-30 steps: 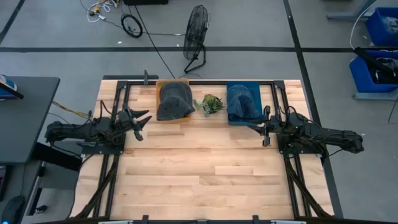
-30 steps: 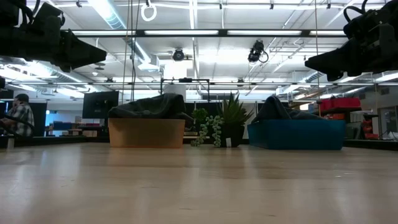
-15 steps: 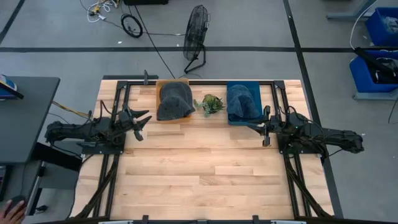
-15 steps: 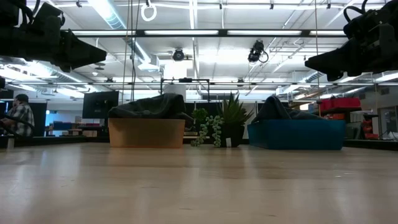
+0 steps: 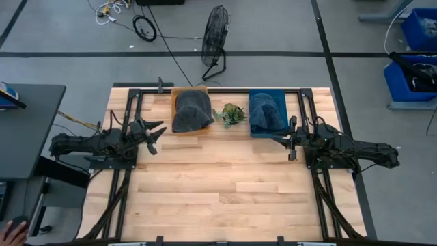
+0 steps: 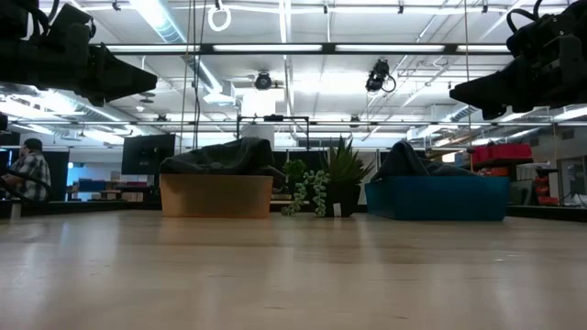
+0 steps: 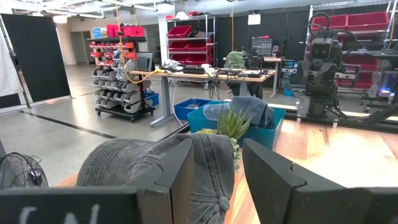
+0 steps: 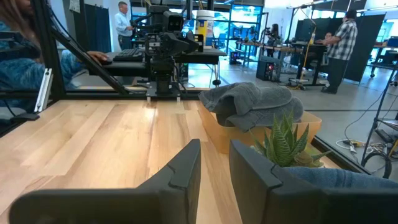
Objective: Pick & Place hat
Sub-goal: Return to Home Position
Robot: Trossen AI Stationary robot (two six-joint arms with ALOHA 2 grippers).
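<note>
A grey hat (image 5: 192, 111) lies draped over the top of a tan box (image 6: 215, 195) at the table's far edge. A blue hat (image 5: 265, 111) rests in a blue bin (image 6: 437, 198) to the right of it. My left gripper (image 5: 158, 135) hovers open near the table's left side, level with the grey hat (image 7: 155, 168) and pointing toward it. My right gripper (image 5: 283, 142) hovers open near the right side, just in front of the blue bin. In the low view both grippers hang well above the tabletop.
A small potted plant (image 5: 231, 114) stands between the box and the bin. Black frame rails (image 5: 130, 109) run along the table's left, right and far edges. The wooden tabletop (image 5: 218, 184) stretches wide toward the near edge. People stand in the room behind.
</note>
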